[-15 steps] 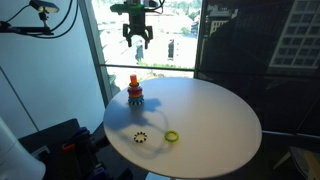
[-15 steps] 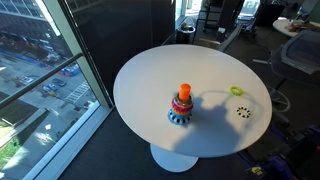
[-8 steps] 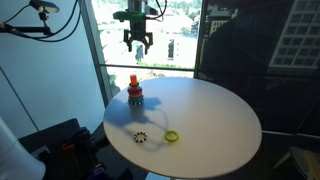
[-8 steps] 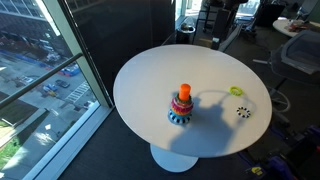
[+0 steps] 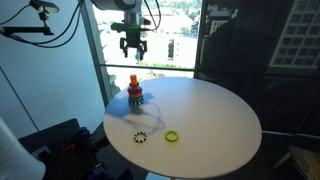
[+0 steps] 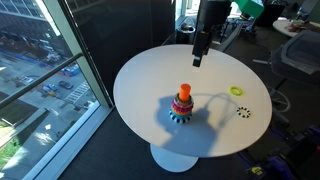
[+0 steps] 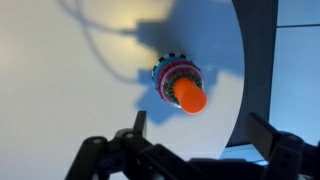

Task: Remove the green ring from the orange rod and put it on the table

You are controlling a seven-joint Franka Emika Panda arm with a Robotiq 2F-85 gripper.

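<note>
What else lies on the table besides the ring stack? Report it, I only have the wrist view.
Observer: Two loose rings outside your frame: a yellow-green ring and a black-and-white toothed ring. They lie side by side near the edge of the table, apart from the ring stack.
Operator: Now give me the claw's height over the orange rod.
Observer: In an exterior view the claw hangs well above the orange rod, open and holding nothing.
</note>
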